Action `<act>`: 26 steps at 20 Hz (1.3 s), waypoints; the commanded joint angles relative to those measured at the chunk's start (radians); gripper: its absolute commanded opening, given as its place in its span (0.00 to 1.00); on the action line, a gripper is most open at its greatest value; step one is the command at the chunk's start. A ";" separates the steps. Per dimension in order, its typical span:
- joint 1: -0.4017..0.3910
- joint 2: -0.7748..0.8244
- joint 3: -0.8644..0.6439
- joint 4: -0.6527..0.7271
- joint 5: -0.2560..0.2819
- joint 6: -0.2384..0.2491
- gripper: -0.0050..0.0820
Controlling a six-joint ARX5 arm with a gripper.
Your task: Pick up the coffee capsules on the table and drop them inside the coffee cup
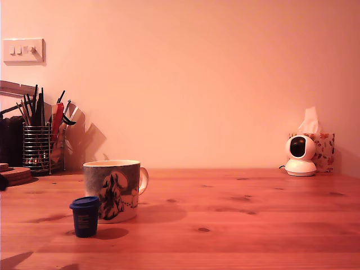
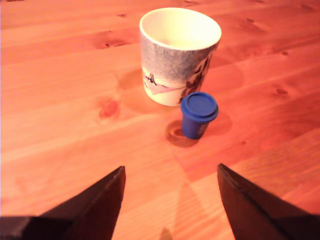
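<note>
One dark blue coffee capsule (image 1: 85,216) (image 2: 198,114) stands upright on the wooden table (image 1: 236,225) (image 2: 60,100), close in front of the coffee cup. The coffee cup (image 1: 112,190) (image 2: 177,55) is a cream mug with a dark figure scene, upright, and it looks empty inside in the wrist view. My gripper (image 2: 171,192) is open, its two dark fingers (image 2: 100,205) spread wide with nothing between them, held above the table short of the capsule. The gripper itself does not show in the exterior view; only a shadow lies at that view's lower left corner.
A wire mesh utensil holder (image 1: 38,147) with pens stands at the back on the exterior view's left. A small white camera (image 1: 300,155) and a tissue box (image 1: 322,151) sit at the back right. A light switch (image 1: 23,50) is on the wall.
</note>
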 commanded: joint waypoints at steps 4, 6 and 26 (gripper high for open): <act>-0.023 0.137 0.010 0.159 0.008 0.080 0.66; -0.035 0.193 0.010 0.234 0.035 0.118 0.65; -0.043 0.655 0.019 0.587 0.095 0.258 0.70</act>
